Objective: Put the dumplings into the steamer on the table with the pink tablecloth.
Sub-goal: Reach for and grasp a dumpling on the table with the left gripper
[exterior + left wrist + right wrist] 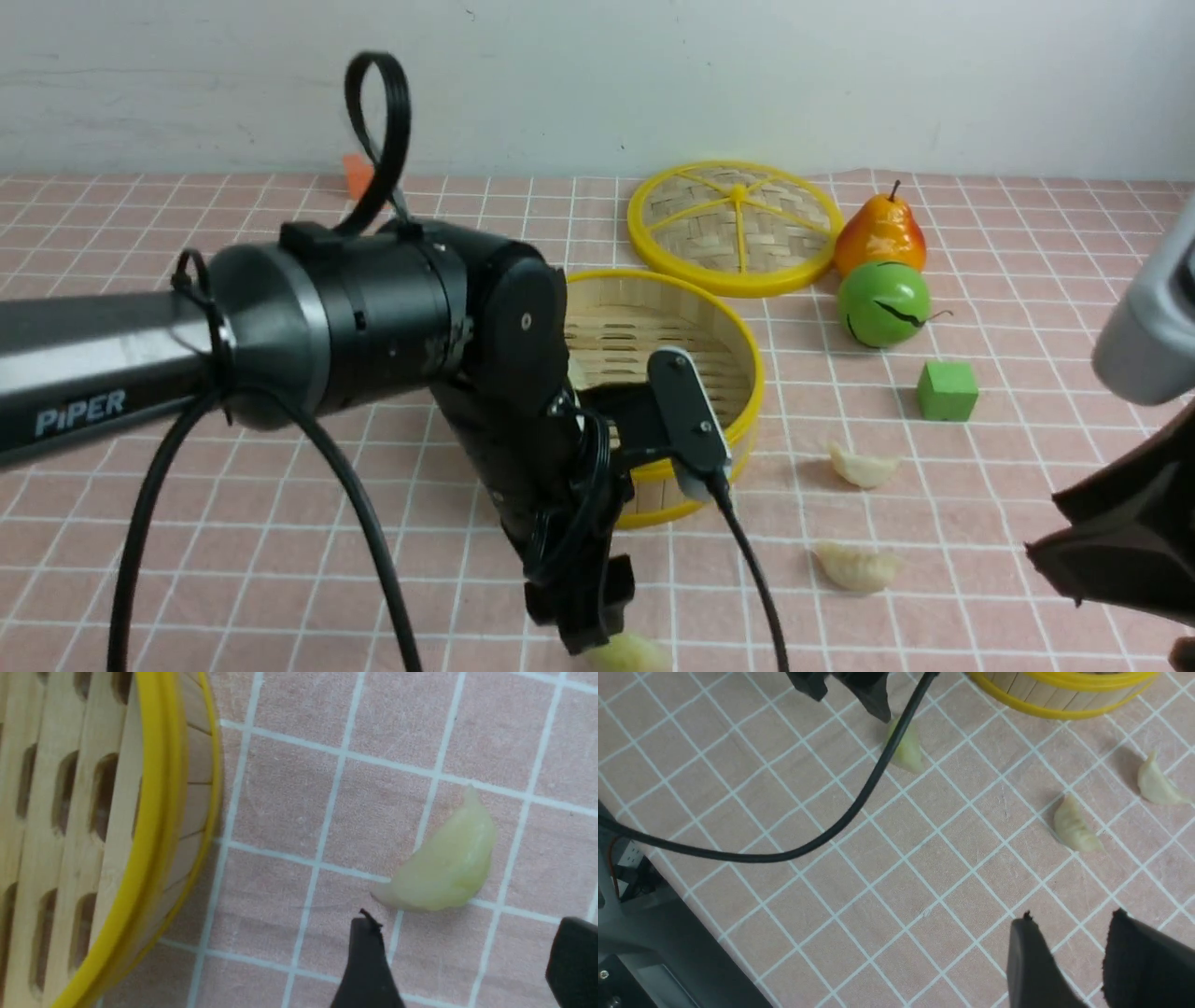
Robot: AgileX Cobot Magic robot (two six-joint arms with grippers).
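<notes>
Dumpling [444, 868] beside the steamer [159, 812] lies before my spread, empty left tool [467, 933]; next, I must pinch it.

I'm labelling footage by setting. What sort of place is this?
Likely a robot lab bench staged as a play kitchen: a Piper arm over a pink grid cloth, a bamboo steamer with loose dumplings, and fake-looking fruit beside a green cube.
</notes>
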